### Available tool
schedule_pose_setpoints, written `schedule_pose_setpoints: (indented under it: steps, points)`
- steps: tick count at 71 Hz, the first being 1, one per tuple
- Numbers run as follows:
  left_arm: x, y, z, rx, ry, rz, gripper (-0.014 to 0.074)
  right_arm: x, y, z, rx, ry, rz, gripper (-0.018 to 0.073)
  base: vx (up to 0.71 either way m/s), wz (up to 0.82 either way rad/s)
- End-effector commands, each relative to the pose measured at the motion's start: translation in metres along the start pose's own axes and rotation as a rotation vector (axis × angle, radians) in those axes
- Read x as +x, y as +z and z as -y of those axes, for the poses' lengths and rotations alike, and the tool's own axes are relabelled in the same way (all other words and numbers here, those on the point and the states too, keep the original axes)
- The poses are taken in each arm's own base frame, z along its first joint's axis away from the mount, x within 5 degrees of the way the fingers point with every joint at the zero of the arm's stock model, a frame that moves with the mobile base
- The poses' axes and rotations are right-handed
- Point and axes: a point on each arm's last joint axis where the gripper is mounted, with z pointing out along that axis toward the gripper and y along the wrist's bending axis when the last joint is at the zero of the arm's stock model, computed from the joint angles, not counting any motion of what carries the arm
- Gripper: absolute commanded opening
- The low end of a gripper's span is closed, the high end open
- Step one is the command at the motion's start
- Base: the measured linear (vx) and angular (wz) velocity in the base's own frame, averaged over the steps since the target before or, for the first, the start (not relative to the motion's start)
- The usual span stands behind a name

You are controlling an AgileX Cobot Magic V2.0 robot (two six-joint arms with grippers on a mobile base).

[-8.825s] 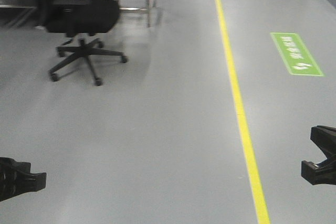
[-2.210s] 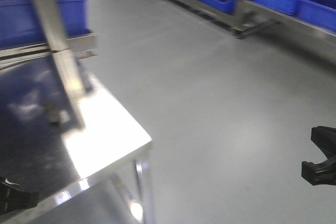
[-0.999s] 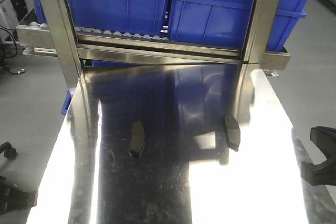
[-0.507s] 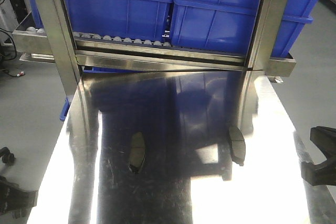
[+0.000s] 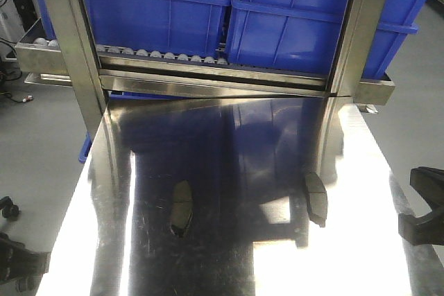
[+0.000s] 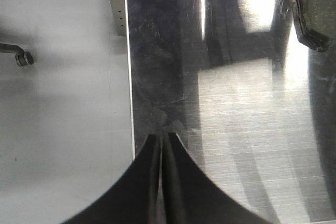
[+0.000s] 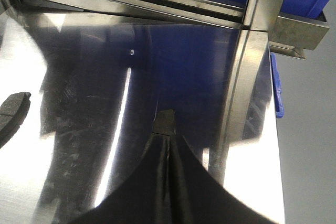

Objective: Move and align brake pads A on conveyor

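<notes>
A shiny steel bench [image 5: 229, 261] reflects bright light in patches. Behind it, a metal roller rack [image 5: 208, 77] with steel posts [image 5: 69, 39] carries large blue bins [image 5: 159, 15]. The floor [image 5: 41, 143] around is plain grey.

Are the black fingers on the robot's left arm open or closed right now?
Closed. In the left wrist view the left fingers press together with no gap, holding nothing, above the steel table.
</notes>
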Motion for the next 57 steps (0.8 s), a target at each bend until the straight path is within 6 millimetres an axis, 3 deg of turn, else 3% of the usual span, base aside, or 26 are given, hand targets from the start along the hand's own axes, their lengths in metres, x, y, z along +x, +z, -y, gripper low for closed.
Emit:
schedule_pose_setpoints:
  steps: [1,57]
  points:
    - [-0.0088,-0.0080,0.0019,0.026,-0.007,0.071,-0.0006,-0.0152,-0.0042,-0.0005,-0.008,-0.004,0.100,-0.0008,0.00,-0.01]
    - [-0.0088,-0.0080,0.0019,0.026,-0.007,0.071,-0.0006,-0.0152,-0.0042,-0.0005,-0.008,-0.004,0.100,-0.0008,0.00,0.00]
